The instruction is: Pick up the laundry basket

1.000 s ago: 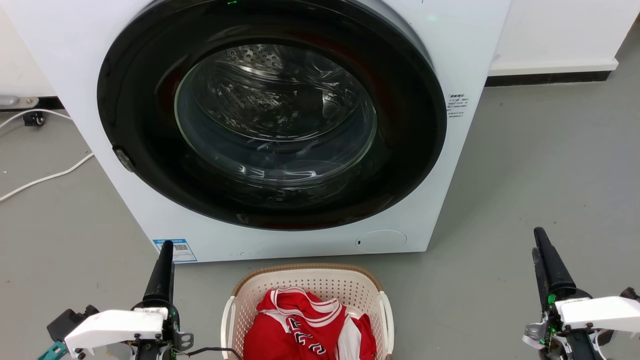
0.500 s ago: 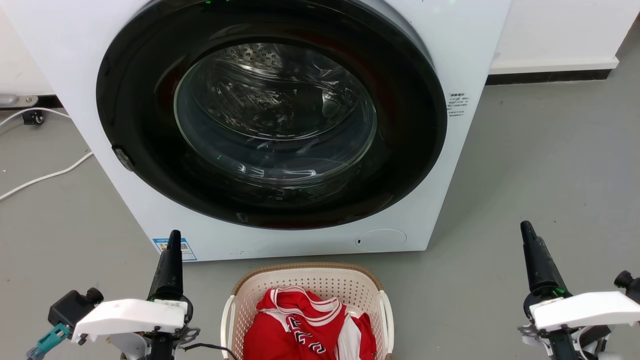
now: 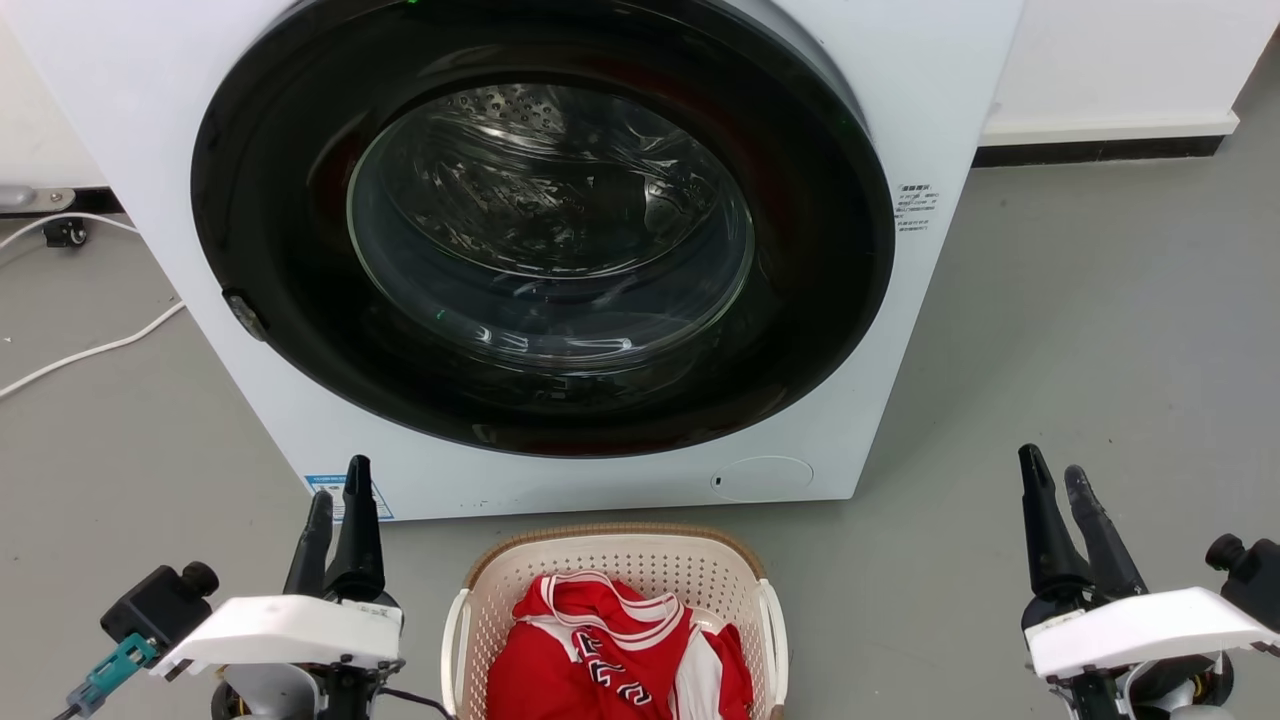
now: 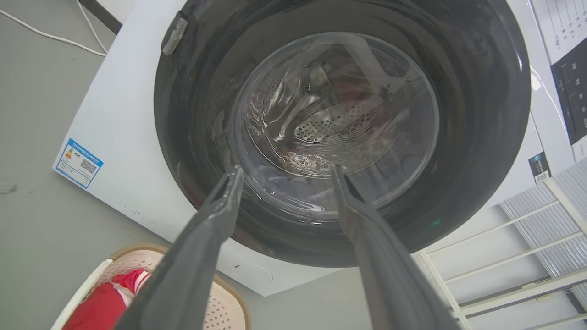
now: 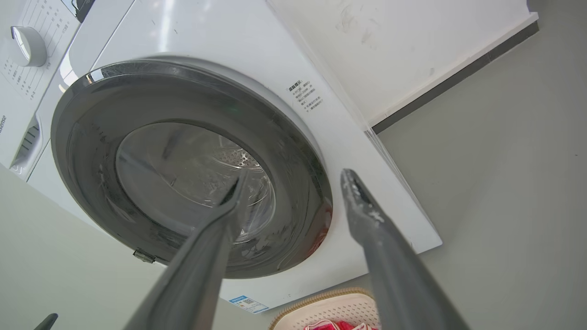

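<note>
**Operator:** Report the position of the laundry basket (image 3: 640, 565).

**Technician:** It stands on the grey floor (image 3: 1100, 320), on the near side of the washing machine (image 3: 930, 90), just in front of the round glass door (image 3: 540, 230). A red garment (image 3: 600, 655) lies in it. The bottom edge of the head view cuts off the near part of the basket.

**Operator:** Report the state of both grippers.

**Technician:** The left gripper (image 3: 340, 485) has its fingers spread and holds nothing. It hangs just left of the basket, apart from it. The right gripper (image 3: 1052, 465) is likewise spread and empty, well apart from the basket on the right. Both point toward the far side, at the machine.

**Operator:** Identify the step in hand.

**Technician:** Judged from this layout, the step is the approach. Neither gripper touches the basket, and the lift is not yet begun.

**Operator:** What does the next move call for?

**Technician:** Probably this: bring each gripper inward and down to its own side, to the left handle (image 3: 455, 640) and the right handle (image 3: 775, 625). The right arm has the longer path. Close both pairs of fingers on the handles before lifting. Raise both sides evenly, or the basket may tilt and spill the garment.
</note>
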You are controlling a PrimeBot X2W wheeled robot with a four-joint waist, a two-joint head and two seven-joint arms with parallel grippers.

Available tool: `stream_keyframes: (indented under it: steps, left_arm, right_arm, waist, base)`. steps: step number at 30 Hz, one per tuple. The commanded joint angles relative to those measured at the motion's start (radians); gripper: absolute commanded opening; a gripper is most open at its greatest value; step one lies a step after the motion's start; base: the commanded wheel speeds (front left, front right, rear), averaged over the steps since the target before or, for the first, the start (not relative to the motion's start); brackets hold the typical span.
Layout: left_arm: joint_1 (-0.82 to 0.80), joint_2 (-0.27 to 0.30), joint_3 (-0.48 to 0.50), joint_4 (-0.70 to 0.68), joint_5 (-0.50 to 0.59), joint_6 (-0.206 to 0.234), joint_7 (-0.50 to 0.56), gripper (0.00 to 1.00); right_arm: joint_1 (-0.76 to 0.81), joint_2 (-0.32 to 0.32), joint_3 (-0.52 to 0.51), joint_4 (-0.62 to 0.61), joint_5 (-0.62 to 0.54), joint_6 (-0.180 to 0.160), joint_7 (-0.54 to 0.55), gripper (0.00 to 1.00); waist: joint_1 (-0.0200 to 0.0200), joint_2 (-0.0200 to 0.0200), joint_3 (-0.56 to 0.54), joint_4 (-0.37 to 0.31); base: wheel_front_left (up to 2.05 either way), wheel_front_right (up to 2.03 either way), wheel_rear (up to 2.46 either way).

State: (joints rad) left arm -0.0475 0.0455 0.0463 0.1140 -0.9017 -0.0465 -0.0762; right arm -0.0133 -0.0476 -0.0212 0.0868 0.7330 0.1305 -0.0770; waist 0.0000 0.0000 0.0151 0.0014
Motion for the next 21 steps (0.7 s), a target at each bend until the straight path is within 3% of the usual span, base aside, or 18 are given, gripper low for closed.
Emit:
stream_keyframes:
  steps: [1, 21]
  left_arm:
    - [-0.002, 0.004, -0.004, -0.020, 0.042, 0.003, -0.012, 1.00]
    - [0.014, 0.005, -0.033, -0.068, 0.307, 0.002, -0.071, 1.00]
  right_arm:
    - [-0.004, -0.003, 0.004, -0.023, -0.039, 0.000, -0.011, 1.00]
    - [0.015, -0.003, 0.031, -0.072, -0.310, 0.000, -0.069, 1.00]
  waist:
    - [0.0000, 0.0000, 0.000, 0.000]
    - [0.0000, 0.0000, 0.014, 0.004]
  base:
    - [0.00, 0.00, 0.00]
    - [0.00, 0.00, 0.00]
